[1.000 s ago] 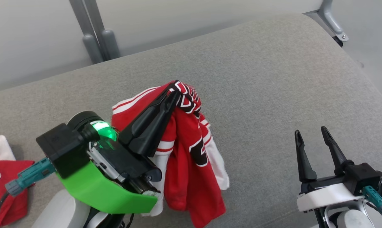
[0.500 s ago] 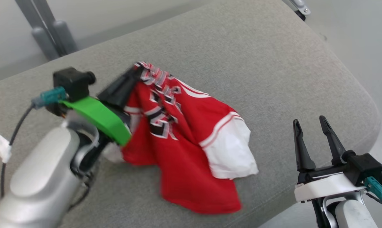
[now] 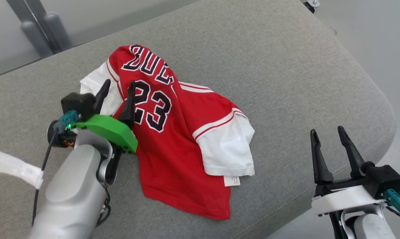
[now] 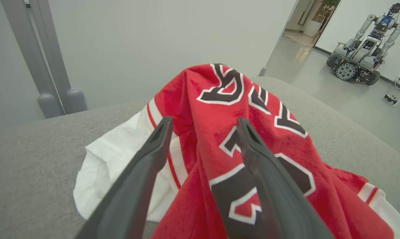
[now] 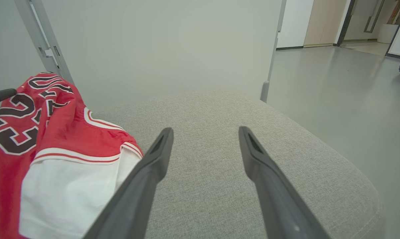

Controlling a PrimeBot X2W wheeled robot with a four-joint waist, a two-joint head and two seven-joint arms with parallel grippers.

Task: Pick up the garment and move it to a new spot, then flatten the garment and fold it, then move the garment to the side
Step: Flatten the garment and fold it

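garment (image 3: pixel 183 139) now loose, left gripper (image 3: pixel 119 82) agape

A crumpled red-and-white basketball jersey (image 3: pixel 173 132) covers the middle of the grey fabric-covered table (image 3: pixel 286 83) and humps up at its far end. To its right, bare fabric runs wide to the rounded edge, giving the right tool (image 3: pixel 327 129) open room ahead. The left tool (image 3: pixel 119 82), jaws apart, is crowded by the jersey's left side. Grey metal posts (image 3: pixel 37 30) rise beyond the far-left edge.
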